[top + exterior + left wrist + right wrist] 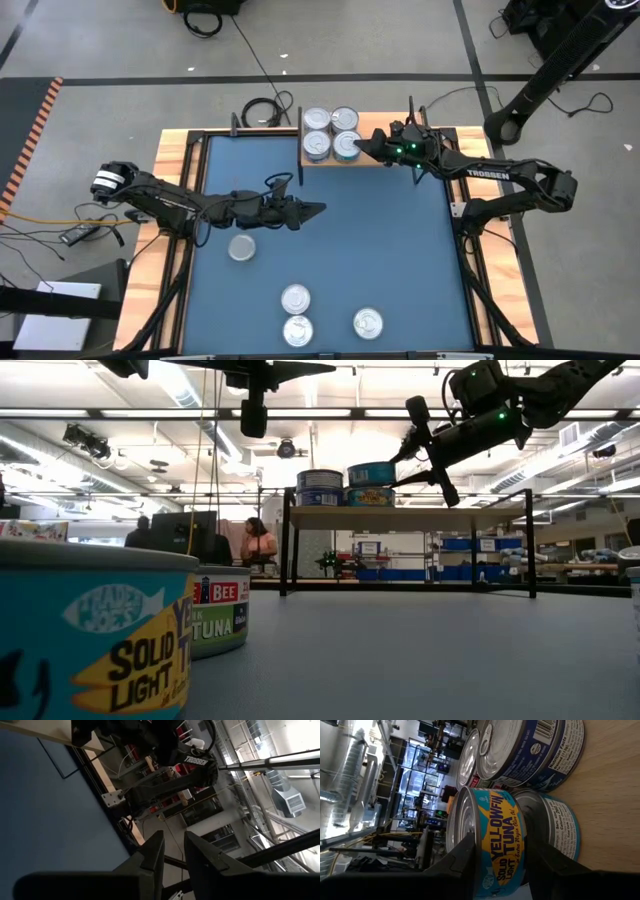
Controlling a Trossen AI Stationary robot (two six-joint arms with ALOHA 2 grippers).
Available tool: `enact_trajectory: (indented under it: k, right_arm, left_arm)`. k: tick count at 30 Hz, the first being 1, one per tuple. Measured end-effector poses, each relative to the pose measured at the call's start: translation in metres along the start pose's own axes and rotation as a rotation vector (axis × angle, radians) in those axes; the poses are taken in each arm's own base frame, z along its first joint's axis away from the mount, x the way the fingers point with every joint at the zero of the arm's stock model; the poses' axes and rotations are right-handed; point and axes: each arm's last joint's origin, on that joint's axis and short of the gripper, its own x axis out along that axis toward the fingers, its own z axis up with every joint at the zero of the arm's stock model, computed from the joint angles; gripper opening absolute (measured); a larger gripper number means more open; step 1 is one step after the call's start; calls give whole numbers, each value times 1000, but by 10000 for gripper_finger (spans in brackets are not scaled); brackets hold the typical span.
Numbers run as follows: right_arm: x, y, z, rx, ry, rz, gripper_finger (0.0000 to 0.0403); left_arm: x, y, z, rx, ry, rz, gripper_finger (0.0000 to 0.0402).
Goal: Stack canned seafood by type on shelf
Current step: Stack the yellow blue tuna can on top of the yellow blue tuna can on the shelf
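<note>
The light-wood shelf (375, 160) stands at the table's far edge and bears several canned seafood tins. Dark-blue tins (530, 750) are stacked at its left. At its near right, a teal and yellow tuna can (495, 845) sits over another teal can (560, 830). My right gripper (502, 847) reaches in level from the right and is shut on the upper teal can. My left gripper (322, 209) hovers over the middle of the table, pointing right, slightly open with nothing between its fingers (155, 850). My right gripper has the upper teal can pinched across its height, one finger over the lid's edge (462, 827) and the other at the can's bottom (522, 840). The fingers come nearly level from the table's right. The can lies flat over the lower teal can; whether they touch I cannot tell.
Loose tins lie on the blue table: one at the left (242, 246) and three near the front edge (295, 298) (298, 330) (367, 322). Two of them loom close in the low view (90, 630) (220, 615). Wooden strips (172, 160) edge the table. People (258, 545) sit far behind.
</note>
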Motion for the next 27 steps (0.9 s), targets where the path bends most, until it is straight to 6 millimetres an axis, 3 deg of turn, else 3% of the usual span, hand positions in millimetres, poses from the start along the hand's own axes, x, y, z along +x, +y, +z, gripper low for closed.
enact_trajectory:
  k: [17, 23, 27]
  right_arm:
    - [0, -1, 0, -17, -9, -6, 128]
    - [0, -2, 6, -19, -31, -4, 224]
    - [0, -3, 9, -44, 2, 11, 243]
  left_arm:
    - [0, 0, 0, 3, 0, 0, 78]
    - [0, 0, 0, 3, -1, 0, 78]
    - [0, 0, 0, 3, -1, 0, 78]
